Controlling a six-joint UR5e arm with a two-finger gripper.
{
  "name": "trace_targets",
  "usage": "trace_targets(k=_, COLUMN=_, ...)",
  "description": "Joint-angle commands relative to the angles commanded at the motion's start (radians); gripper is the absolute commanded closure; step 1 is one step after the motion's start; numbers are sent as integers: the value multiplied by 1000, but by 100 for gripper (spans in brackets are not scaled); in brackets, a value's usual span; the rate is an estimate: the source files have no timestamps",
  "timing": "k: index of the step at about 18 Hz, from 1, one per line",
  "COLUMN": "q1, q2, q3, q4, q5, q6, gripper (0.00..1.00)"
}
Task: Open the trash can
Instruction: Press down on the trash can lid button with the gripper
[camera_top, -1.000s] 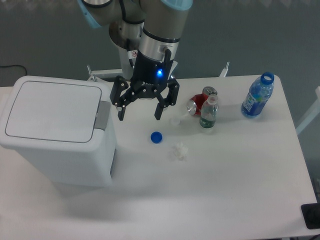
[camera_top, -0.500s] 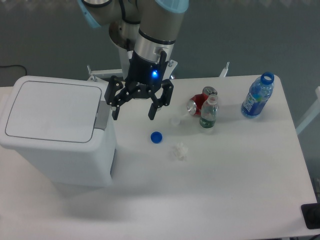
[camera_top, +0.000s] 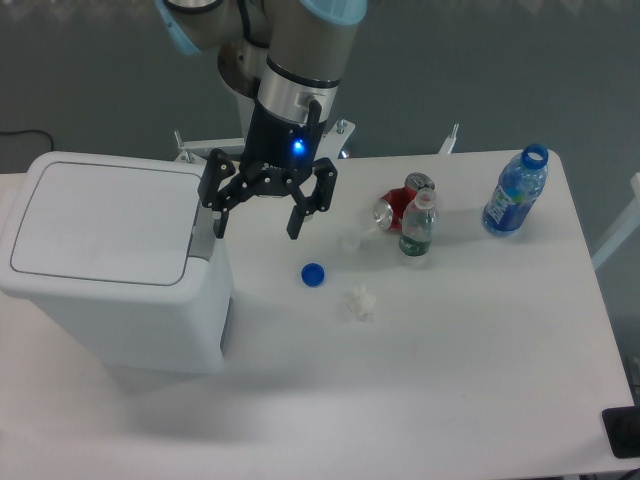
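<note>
A white tabletop stands before a grey wall. At its left end sits the trash can, a boxy white bin with its flat lid down and a grey push-button tab on the right edge. The tool hangs just beside that tab, its fingers spread wide and holding nothing, the left fingertip over the tab. Also on the tabletop: a blue cap, crumpled paper, a red can, a small bottle and a blue bottle
</note>
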Motion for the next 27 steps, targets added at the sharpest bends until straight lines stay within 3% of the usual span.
trace_targets(k=27, q1=0, q2=2, q3=-20, q4=6, q5=2, q6=6, gripper=0)
